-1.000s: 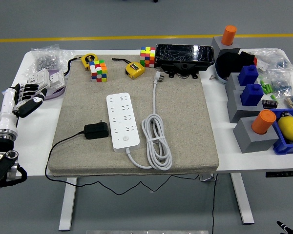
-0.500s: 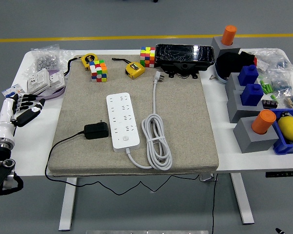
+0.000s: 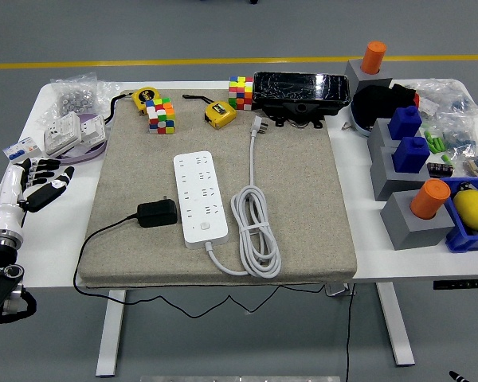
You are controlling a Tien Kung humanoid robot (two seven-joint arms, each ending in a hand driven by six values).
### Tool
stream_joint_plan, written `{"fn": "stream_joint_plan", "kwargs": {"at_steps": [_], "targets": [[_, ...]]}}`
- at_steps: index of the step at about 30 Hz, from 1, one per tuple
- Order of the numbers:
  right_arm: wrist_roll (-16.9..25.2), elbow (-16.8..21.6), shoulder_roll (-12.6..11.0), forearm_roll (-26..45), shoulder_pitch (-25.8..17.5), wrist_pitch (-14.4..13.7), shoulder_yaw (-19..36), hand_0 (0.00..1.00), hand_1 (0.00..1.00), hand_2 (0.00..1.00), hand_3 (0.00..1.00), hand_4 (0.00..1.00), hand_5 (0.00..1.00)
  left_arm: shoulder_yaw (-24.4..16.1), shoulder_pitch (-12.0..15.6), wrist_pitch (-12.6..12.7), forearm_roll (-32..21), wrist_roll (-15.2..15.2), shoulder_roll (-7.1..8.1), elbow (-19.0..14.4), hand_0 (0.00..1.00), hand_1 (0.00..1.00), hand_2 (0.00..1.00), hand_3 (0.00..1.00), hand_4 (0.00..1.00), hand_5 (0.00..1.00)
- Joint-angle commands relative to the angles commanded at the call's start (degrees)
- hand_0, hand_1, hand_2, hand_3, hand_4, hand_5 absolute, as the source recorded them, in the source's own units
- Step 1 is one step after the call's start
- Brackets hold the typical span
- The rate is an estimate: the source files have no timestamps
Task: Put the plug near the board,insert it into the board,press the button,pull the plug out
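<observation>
A white power strip [image 3: 200, 196] lies on the grey mat [image 3: 303, 199], its button at the near end. Its white cable [image 3: 255, 239] is coiled to its right. A black plug adapter [image 3: 157, 213] lies on the mat just left of the strip, touching or almost touching it, with its black cord trailing off the near left edge. My left hand [image 3: 40, 181] is over the white table at the left, well apart from the plug, its fingers relaxed and empty. My right hand is out of view but for a fingertip at the near right corner.
Two colour cubes [image 3: 161, 114] and two yellow tape measures [image 3: 220, 114] lie at the mat's far edge beside a black box [image 3: 301, 92]. White sockets [image 3: 72, 131] lie at the far left. Grey and blue blocks with orange cylinders [image 3: 429, 199] stand at the right.
My left hand has drawn back towards the near left edge, away from the white sockets. Nothing on the mat has moved.
</observation>
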Motion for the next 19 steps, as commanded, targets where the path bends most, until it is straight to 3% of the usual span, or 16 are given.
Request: {"fn": "stream_joint_plan", "kwargs": {"at_steps": [19], "targets": [[-0.16,-0.49,0.15,0.79,-0.14,0.01,-1.42,0.58,0.674,0.686,0.615,0.981,0.521,0.23,0.45,-0.39,0.51,0.66,0.64,-0.39,0.663,0.673,0.674,0.596,0.792,0.391]]}}
